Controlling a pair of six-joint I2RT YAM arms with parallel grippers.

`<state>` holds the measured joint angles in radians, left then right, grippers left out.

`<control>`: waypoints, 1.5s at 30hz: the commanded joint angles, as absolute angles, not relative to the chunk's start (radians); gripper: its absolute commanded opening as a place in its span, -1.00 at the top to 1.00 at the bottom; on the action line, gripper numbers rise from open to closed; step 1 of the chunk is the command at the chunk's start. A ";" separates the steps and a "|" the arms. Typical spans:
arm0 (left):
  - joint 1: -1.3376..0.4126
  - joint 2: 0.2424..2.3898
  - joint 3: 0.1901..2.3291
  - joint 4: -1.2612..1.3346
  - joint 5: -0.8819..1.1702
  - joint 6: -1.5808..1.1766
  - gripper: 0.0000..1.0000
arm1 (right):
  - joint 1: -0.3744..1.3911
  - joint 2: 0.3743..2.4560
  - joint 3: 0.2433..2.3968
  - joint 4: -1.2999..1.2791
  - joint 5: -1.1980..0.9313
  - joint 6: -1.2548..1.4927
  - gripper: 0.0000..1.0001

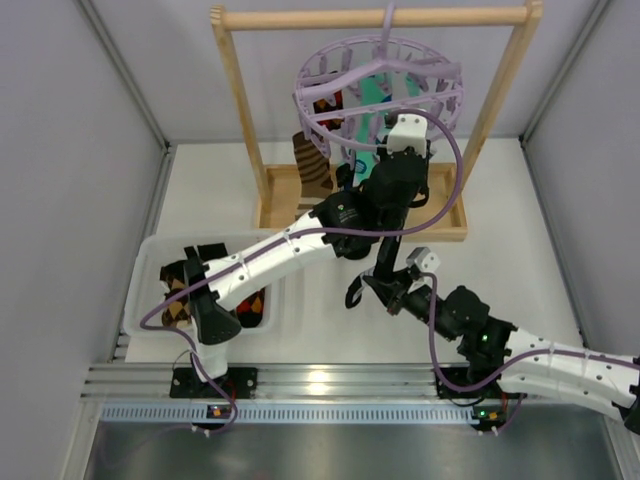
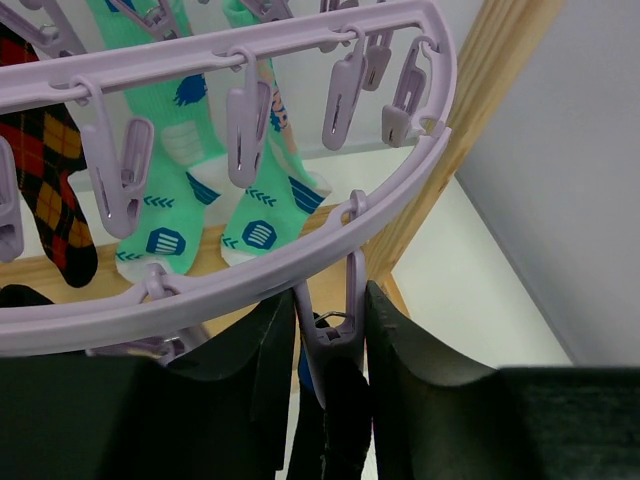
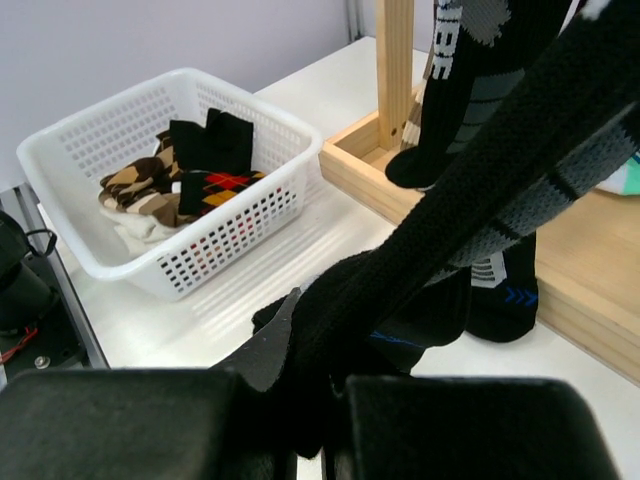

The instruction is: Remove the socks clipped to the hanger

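While the left gripper (image 2: 328,305) is masked from above by its own wrist and the hanger (image 1: 330,75), does the wrist camera show it?
— Yes. Its two fingers have closed in on one clip peg (image 2: 335,350) of the outer ring, one on each side and touching it. Dark fabric hangs under that peg, mostly hidden between the fingers.

And the right gripper (image 3: 318,392)?
— Clamped tight on a black sock (image 3: 480,170) with grey bands. The fingertips are buried in the cloth. The sock runs taut up to the right and out of the frame, so its top end is unseen.

Where does the hanger sit?
— On the top bar of the wooden rack (image 1: 300,17), with its hook cut off in the wrist views. From inner pegs dangle mint-green socks (image 2: 170,190) and a red-patterned sock (image 2: 45,190). A second black sock (image 3: 500,290) hangs low by the rack's base.

Anything off it?
— A white basket (image 3: 240,240), left of the rack, holds brown, black and red-checked socks (image 3: 140,185). From above the left arm partly covers them.
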<state>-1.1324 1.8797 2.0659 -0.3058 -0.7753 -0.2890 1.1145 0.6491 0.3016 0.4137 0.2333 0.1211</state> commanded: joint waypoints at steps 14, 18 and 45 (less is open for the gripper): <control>-1.098 1.875 2.074 -0.173 -0.769 -0.275 1.00 | 1.140 0.540 0.224 0.442 0.282 0.141 1.00; -1.094 1.858 2.060 -0.155 -0.750 -0.276 1.00 | 1.140 0.497 0.193 0.431 0.282 0.166 1.00; -1.080 1.804 2.030 -0.158 -0.695 -0.288 1.00 | 1.155 0.405 0.173 0.264 0.400 0.302 1.00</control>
